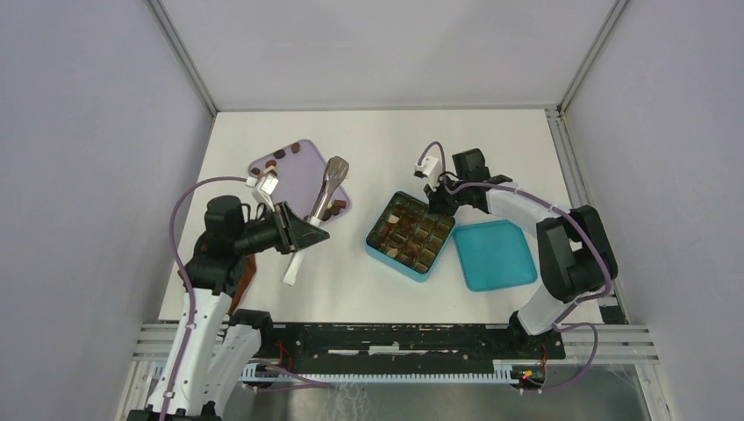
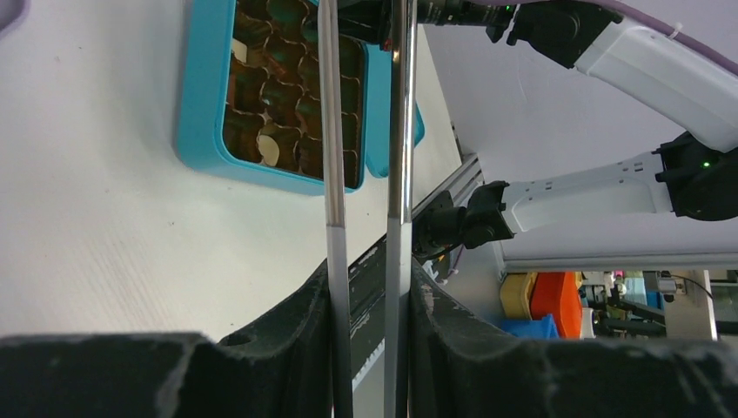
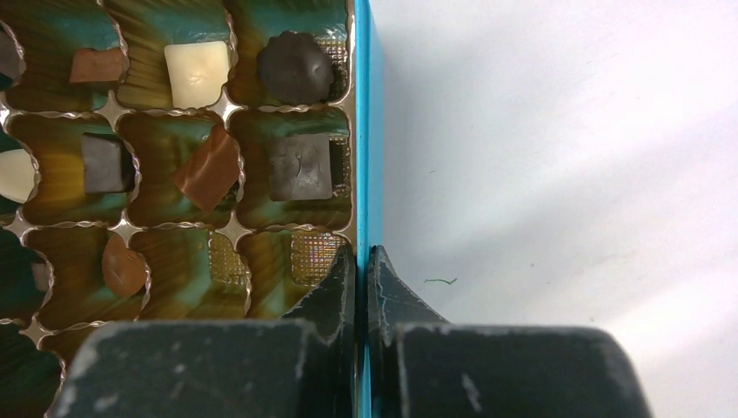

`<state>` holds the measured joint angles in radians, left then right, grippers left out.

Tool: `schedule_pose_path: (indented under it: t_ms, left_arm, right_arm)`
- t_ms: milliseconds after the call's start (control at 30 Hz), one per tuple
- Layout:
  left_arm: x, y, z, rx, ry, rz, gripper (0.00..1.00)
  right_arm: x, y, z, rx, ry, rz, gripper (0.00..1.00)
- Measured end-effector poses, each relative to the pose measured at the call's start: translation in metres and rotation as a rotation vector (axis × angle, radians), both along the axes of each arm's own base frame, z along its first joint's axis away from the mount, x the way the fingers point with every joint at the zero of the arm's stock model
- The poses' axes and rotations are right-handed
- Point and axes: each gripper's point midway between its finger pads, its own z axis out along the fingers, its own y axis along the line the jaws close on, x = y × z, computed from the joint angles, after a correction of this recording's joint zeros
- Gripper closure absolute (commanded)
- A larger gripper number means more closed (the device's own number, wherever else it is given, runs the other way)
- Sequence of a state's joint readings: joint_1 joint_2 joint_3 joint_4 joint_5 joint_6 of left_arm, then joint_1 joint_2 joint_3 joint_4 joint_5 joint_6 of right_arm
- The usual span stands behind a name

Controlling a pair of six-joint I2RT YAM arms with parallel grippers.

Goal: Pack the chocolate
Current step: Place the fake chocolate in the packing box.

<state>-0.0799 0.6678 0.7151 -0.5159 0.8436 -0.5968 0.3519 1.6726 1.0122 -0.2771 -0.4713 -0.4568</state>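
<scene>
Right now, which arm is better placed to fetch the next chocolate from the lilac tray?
Left. The left tool grips the tongs, which reach over the lilac tray holding the chocolates. The right tool is pinched on the teal box wall.

Teal box, lilac tray (brown chocolate)

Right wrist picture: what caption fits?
Right fingers pinching the rim of the teal box, chocolates tucked in its cells.
</scene>
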Motion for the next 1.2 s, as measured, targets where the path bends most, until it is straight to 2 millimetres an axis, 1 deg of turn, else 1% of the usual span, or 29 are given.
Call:
schedule_pose_path:
  t_ms: [67, 200, 300, 367, 400, 667, 767, 867, 1033, 1100, 1200]
  left_arm:
    - [-0.005, -0.004, 0.002, -0.006, -0.001, -0.011, 0.98]
    - [-0.009, -0.008, 0.006, -0.016, -0.006, -0.014, 0.98]
    - [-0.011, -0.011, 0.01, -0.026, -0.018, -0.019, 0.98]
    - [-0.012, -0.014, 0.013, -0.033, -0.026, -0.025, 0.98]
    - [-0.012, -0.015, 0.014, -0.037, -0.027, -0.029, 0.98]
    - [-0.019, -0.03, 0.024, -0.046, -0.044, -0.09, 0.98]
    - [-0.021, -0.036, 0.028, -0.048, -0.062, -0.119, 0.98]
    - [-0.025, -0.045, 0.029, -0.046, -0.072, -0.155, 0.98]
    - [-0.032, -0.06, 0.027, -0.039, -0.072, -0.217, 0.98]
    - [-0.034, -0.066, 0.024, -0.032, -0.063, -0.238, 0.98]
    - [-0.034, -0.073, 0.019, -0.016, -0.051, -0.25, 0.98]
  right_arm:
    - [0.001, 0.0, 0.009, 0.013, -0.029, -0.007, 1.0]
    - [0.009, 0.003, 0.035, 0.045, -0.111, -0.014, 1.0]
    - [0.014, 0.006, 0.06, 0.067, -0.195, -0.009, 1.0]
    - [0.018, 0.009, 0.081, 0.08, -0.265, 0.0, 1.0]
    - [0.018, 0.011, 0.084, 0.081, -0.275, 0.006, 1.0]
    - [0.032, 0.029, 0.144, 0.048, -0.482, 0.07, 1.0]
    - [0.032, 0.029, 0.163, 0.022, -0.558, 0.073, 1.0]
    - [0.028, 0.025, 0.176, -0.006, -0.606, 0.067, 1.0]
    - [0.024, 0.018, 0.19, -0.034, -0.648, 0.049, 1.0]
    - [0.022, 0.017, 0.188, -0.035, -0.644, 0.047, 1.0]
    - [0.016, 0.018, 0.174, -0.025, -0.596, 0.047, 1.0]
